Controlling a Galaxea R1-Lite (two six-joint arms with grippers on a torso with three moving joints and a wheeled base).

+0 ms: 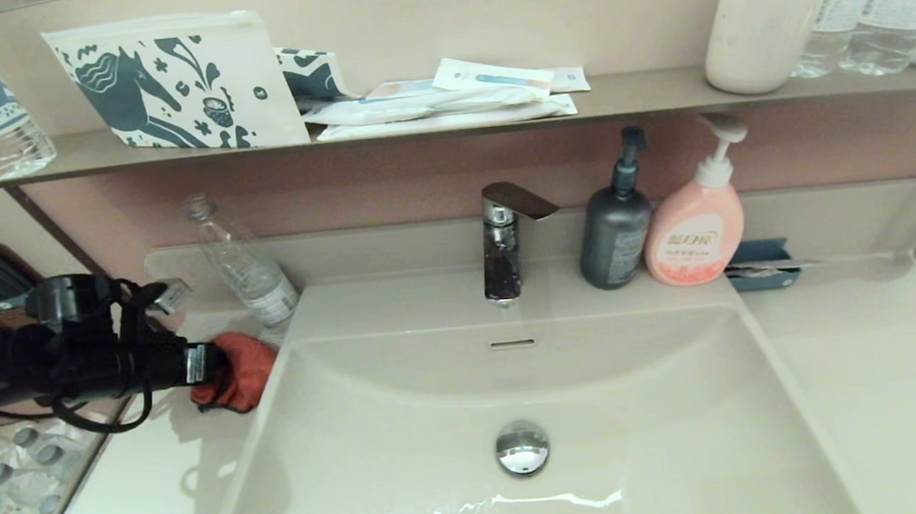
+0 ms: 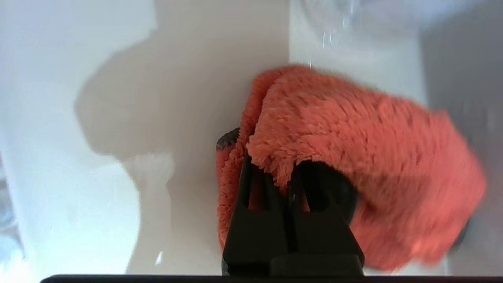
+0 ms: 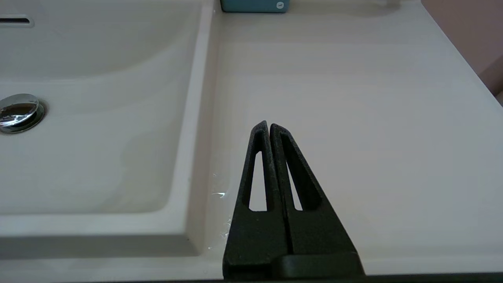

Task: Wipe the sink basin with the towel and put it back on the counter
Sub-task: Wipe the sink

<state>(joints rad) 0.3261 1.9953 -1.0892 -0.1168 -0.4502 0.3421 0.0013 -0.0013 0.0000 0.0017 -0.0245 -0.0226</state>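
Left tool: sits at the middle left of the head view, at the left rim of the sink basin. Its fingers are pressed together on a fold of the towel; the left wrist view shows the cloth draped over both fingertips.

Towel: an orange-red bunch with a dark edge, over the desk just left of the basin rim and near the base of a clear plastic bottle. Whether the cloth rests on the desk surface or hangs just above it cannot be told.

Right tool: appears only in the right wrist view, lower centre, fingers pressed together on nothing. It hovers low over the desk to the right of the basin and looks parked.

Sink basin: fills the lower centre of the head view. The drain plug is in place. A bright streak below it may be water or glare.

Task progress: ambiguous. The towel is gripped at the basin edge, which fits either the pick-up before wiping or the return after wiping. The basin surface gives no clear sign either way.

Remaining, if wiping is not yet done: carry the towel into the basin, wipe, return it to the desk, release.

Remaining, if wiping is done: lower the towel onto the desk and part the fingers.

Nearby items: faucet, grey dispenser, pink dispenser, all at the upper centre behind the basin.
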